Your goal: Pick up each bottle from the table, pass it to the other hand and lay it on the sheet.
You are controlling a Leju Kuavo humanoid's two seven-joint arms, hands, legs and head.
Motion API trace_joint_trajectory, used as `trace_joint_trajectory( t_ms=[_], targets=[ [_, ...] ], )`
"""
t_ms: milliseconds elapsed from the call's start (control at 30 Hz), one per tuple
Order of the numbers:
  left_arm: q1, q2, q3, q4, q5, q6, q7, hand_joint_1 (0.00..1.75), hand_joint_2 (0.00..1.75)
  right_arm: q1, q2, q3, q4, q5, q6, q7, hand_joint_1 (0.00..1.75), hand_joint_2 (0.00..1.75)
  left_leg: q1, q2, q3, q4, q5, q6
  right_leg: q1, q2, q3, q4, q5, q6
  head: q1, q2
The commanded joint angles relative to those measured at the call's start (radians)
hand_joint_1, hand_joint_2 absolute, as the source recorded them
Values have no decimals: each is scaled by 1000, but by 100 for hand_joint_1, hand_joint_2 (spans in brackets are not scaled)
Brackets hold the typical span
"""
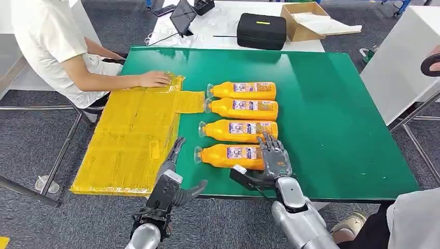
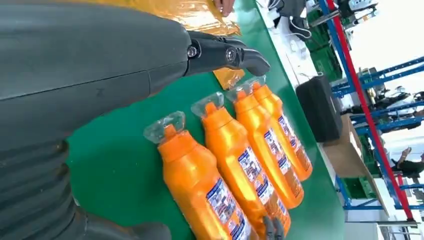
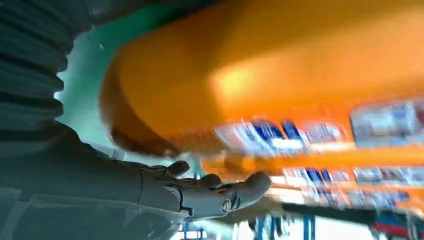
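Observation:
Several orange bottles lie side by side on the green table (image 1: 337, 104), caps toward the yellow sheet (image 1: 129, 140). My right hand (image 1: 273, 158) lies over the base end of the nearest bottle (image 1: 228, 155). Its fingers drape across that bottle and its thumb (image 1: 244, 176) is spread apart at the near side. The right wrist view shows this bottle (image 3: 280, 75) blurred and very close above the fingers. My left hand (image 1: 174, 168) hovers open at the table's front edge, beside the sheet, holding nothing. The left wrist view looks along the row, nearest bottle (image 2: 200, 185) first.
A person sits at the far left with a hand (image 1: 154, 79) resting on the sheet's far corner. Behind the green table stands a white table with a black case (image 1: 261, 31), a cardboard box (image 1: 301, 21) and a tablet (image 1: 182, 15). Another person (image 1: 415, 218) is at the near right.

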Motion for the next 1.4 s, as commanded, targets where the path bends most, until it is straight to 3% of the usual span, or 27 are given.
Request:
trace_joint_trajectory(
  t_ms=[33, 300, 533, 667, 733, 933, 1167, 1400],
  targets=[
    [-35, 7, -8, 52, 18, -2, -1, 0, 175, -48, -12, -71, 266, -77, 62, -46, 175, 175, 0, -3, 3, -1, 1, 0, 1, -2, 3, -2, 0, -1, 0, 0],
    [-71, 8, -34, 102, 46, 16, -44, 0, 175, -77, -22, -124, 428, -175, 102, -161, 175, 175, 1, -5, 10, -2, -1, 0, 1, -5, 2, -3, -1, -2, 0, 0],
    [-67, 15, -41, 93, 61, 23, -56, 0, 175, -52, -27, -139, 430, -218, 112, -233, 175, 175, 1, -3, 19, -2, -3, 1, 2, -3, 10, -6, -2, -1, 0, 0],
    [-44, 18, -26, 65, 113, 28, -76, 0, 175, 2, -4, -205, 333, -425, 160, -495, 175, 175, 2, -4, 20, -3, -3, 1, 2, -5, 11, -6, -4, -2, 0, 0],
    [-30, 5, 0, 51, 191, 17, -78, 0, 175, 43, 13, -204, 238, -510, 122, -562, 175, 175, 2, -3, 22, -3, -3, 0, 2, -3, 13, -7, -4, -2, 0, 0],
    [61, 28, 14, -46, 465, -74, -35, 0, 175, 206, 67, -200, -107, -702, 38, -604, 175, 175, 1, 5, 20, -1, -8, -1, 2, 4, 19, -3, -2, -3, 0, 0],
    [94, 49, 5, -68, 677, -102, -1, 0, 175, 273, 108, -174, -261, -824, -9, -663, 175, 175, 2, 6, 11, 0, -8, -1, 3, 6, 10, -1, -3, -3, 0, 0],
    [97, 63, -7, -80, 766, -154, 22, 0, 175, 274, 115, -168, -275, -853, -29, -674, 171, 175, 2, 6, 4, 1, -8, 0, 2, 6, 4, 0, -4, -3, 0, 0]
  ],
)
